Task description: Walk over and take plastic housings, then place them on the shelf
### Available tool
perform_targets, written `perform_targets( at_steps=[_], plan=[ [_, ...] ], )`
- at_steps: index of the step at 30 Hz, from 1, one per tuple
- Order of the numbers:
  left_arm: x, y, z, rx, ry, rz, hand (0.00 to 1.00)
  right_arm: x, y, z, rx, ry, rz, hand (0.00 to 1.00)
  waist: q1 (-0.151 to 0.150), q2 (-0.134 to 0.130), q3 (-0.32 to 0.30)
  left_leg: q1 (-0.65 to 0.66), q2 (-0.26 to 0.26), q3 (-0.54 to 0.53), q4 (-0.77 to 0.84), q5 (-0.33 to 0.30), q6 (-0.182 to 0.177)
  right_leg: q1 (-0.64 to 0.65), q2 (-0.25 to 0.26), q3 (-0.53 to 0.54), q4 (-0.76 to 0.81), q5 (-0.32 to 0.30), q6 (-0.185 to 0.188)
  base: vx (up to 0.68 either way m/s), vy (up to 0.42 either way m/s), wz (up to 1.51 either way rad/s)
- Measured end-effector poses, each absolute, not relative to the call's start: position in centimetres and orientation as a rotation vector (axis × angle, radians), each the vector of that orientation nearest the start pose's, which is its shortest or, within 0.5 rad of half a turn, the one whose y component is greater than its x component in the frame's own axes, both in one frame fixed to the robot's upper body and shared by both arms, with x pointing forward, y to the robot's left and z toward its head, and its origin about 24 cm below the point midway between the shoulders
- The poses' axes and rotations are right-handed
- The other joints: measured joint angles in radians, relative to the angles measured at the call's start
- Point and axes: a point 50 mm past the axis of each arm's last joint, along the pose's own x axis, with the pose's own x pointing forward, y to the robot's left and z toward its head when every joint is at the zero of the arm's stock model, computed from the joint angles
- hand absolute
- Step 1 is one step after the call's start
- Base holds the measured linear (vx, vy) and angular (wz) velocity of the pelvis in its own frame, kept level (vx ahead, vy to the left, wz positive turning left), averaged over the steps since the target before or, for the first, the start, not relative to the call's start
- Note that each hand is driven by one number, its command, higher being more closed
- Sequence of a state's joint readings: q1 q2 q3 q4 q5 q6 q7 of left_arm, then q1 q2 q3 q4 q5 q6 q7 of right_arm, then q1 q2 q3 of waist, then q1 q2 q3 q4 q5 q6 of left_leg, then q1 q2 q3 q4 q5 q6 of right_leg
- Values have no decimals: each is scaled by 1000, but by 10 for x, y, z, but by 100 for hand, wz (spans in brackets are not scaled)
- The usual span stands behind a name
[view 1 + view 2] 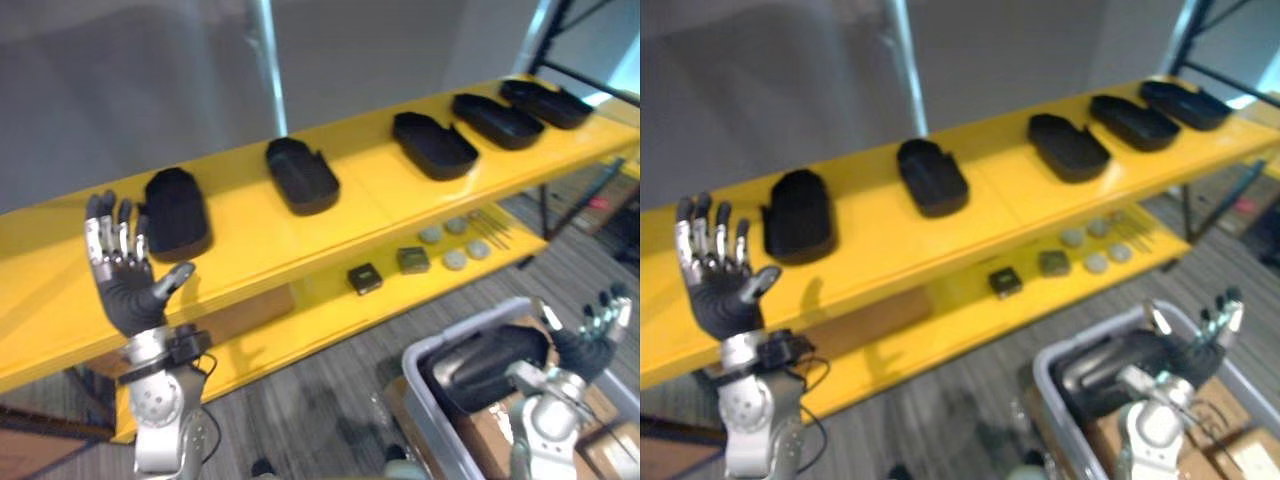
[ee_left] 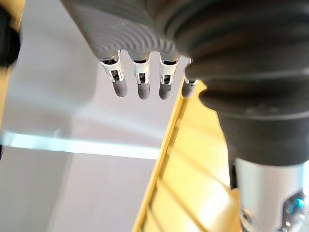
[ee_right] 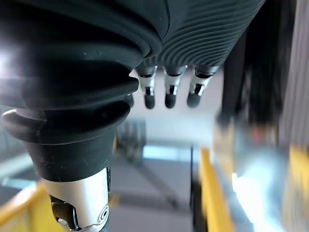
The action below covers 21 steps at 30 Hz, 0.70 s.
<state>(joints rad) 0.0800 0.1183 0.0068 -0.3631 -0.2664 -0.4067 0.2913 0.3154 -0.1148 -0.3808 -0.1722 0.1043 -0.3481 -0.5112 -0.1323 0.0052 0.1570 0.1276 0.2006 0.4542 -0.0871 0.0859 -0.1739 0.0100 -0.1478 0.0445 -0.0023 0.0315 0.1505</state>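
Five black oval plastic housings (image 1: 302,175) sit in a row on the yellow metal shelf (image 1: 250,240). A similar black piece (image 1: 485,368) lies in the grey plastic bin (image 1: 440,338). The left hand (image 1: 125,285) is up beside the leftmost housing, fingers spread and empty. The right hand (image 1: 585,350) is over the bin, fingers straight too.

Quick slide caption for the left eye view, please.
Five black plastic housings lined along the yellow shelf; left hand open before it, right hand open over a grey plastic bin.

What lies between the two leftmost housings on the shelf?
Nothing: in the left eye view the shelf is bare between the leftmost housing and the second housing.
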Motion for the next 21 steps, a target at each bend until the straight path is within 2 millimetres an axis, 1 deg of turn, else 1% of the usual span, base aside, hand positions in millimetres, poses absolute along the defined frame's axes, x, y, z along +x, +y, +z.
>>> perform_targets(
  at_steps=[2,3,4,5,6,7,8,9,10,11,12,14,15,16,18,19,21],
  plan=[
    [218,177,135,-270,-629,239,0,136,-295,71,-145,-300,-935,0,-29,0,-8,24,5,47,1,-10,-7,-8,11,44,-3,5,1,52,7,-73],
    [222,170,134,-281,-614,214,0,129,-297,69,-157,-296,-941,0,-51,-1,-13,37,9,68,5,-16,-11,-10,18,65,-1,13,-1,84,13,-70],
    [224,166,135,-286,-612,198,0,126,-298,68,-160,-291,-944,0,-56,-1,-14,46,12,82,6,-22,-14,-11,23,79,-2,18,0,92,10,-65],
    [227,162,137,-288,-615,180,0,123,-296,66,-151,-284,-944,0,-71,-7,-16,44,20,85,33,-42,-20,-22,33,105,-1,26,-1,56,1,-56],
    [228,161,138,-286,-616,183,0,124,-295,66,-147,-286,-934,0,-71,-10,-15,37,24,65,66,-68,-21,-28,39,124,1,30,-1,57,-4,-87],
    [230,161,138,-288,-609,202,0,128,-292,71,-144,-314,-904,0,-61,-8,-16,6,32,-29,152,-140,-14,-45,54,168,1,41,-4,26,-4,-120],
    [229,163,138,-266,-611,229,0,138,-289,81,-141,-373,-854,0,-41,6,-17,-28,39,-162,228,-220,3,-65,76,226,-5,53,-2,9,11,-132],
    [229,164,138,-259,-610,237,0,144,-288,86,-143,-403,-827,0,-33,15,-15,-38,41,-219,261,-257,1,-72,86,249,-10,59,0,-73,108,-128],
    [228,166,137,-251,-603,245,0,156,-283,93,-139,-444,-770,0,-23,29,-16,-63,40,-277,315,-321,-19,-88,97,284,-13,65,4,-83,145,-80],
    [227,168,134,-243,-590,250,0,162,-279,95,-119,-458,-743,0,-22,29,-15,-76,35,-278,350,-345,-11,-90,93,294,-14,67,7,-106,206,-61],
    [224,172,130,-232,-576,262,0,167,-274,95,-92,-463,-716,0,-14,25,-14,-84,29,-274,382,-367,-8,-94,88,304,-14,71,14,-66,143,-24],
    [218,183,124,-206,-559,301,0,174,-265,95,-76,-462,-665,0,3,16,-17,-103,25,-254,416,-387,-4,-113,79,321,-21,79,26,-65,156,-23],
    [215,188,122,-190,-557,317,0,175,-263,93,-74,-455,-650,0,16,17,-16,-122,21,-254,437,-391,-6,-117,72,319,-25,86,33,-46,143,-10],
    [214,190,121,-184,-554,325,0,176,-263,92,-72,-453,-648,0,18,18,-15,-132,19,-257,448,-392,-4,-120,68,317,-26,92,41,-27,123,3],
    [211,195,119,-175,-544,351,0,184,-262,89,-63,-445,-636,0,27,25,-5,-134,13,-256,456,-396,0,-119,62,318,-28,95,43,-7,85,1],
    [211,195,118,-178,-544,358,0,187,-262,86,-60,-439,-625,0,36,33,0,-137,14,-257,466,-403,2,-118,61,318,-29,95,44,-13,74,1],
    [206,199,120,-174,-554,378,0,193,-255,86,-42,-443,-581,0,42,43,9,-148,15,-264,486,-415,5,-115,58,317,-37,99,48,-19,64,0]
  ],
)
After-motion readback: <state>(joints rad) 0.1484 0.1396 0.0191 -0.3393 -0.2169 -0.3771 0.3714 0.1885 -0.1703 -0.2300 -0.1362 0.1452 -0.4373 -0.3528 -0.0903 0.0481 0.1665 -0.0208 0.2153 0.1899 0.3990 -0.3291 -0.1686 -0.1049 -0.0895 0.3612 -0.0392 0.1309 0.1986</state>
